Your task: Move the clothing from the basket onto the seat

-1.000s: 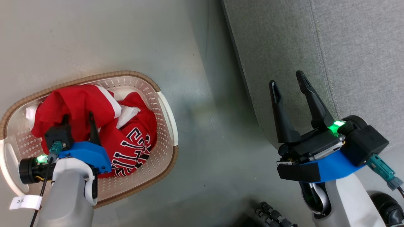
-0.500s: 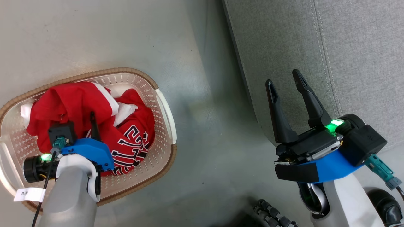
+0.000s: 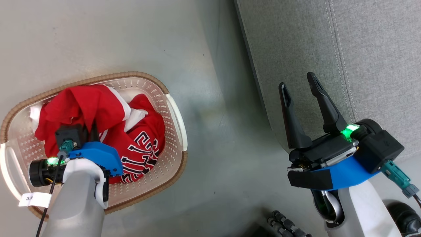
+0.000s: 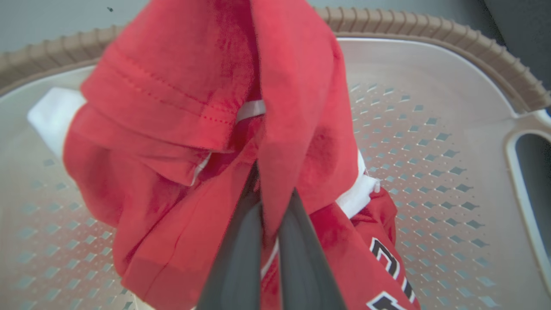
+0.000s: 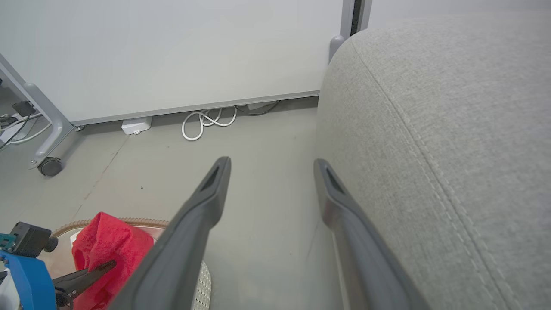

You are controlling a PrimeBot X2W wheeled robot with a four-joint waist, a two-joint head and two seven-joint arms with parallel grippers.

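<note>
The cream basket (image 3: 176, 112) with a brown rim stands on the floor at the left and holds the clothing. A plain red garment (image 3: 82, 102) lies bunched on top of a red one with black-and-white lettering (image 3: 141, 148). My left gripper (image 3: 90, 130) reaches down into the basket. In the left wrist view it (image 4: 273, 189) is shut on a raised fold of the plain red garment (image 4: 181, 86), with the lettered garment (image 4: 379, 258) below. My right gripper (image 3: 297, 82) hangs open and holds nothing, at the edge of the grey seat (image 3: 345, 49).
Grey floor runs between the basket and the seat. In the right wrist view, white cables (image 5: 206, 120) and a small white box (image 5: 135, 126) lie along the wall, and a caster wheel (image 5: 49, 165) stands at the left. A black ribbed object (image 3: 283, 225) sits at the bottom edge.
My left gripper has closed from open onto a fold of the plain red garment. The right gripper has stayed open and in place. The head view has shifted slightly.
</note>
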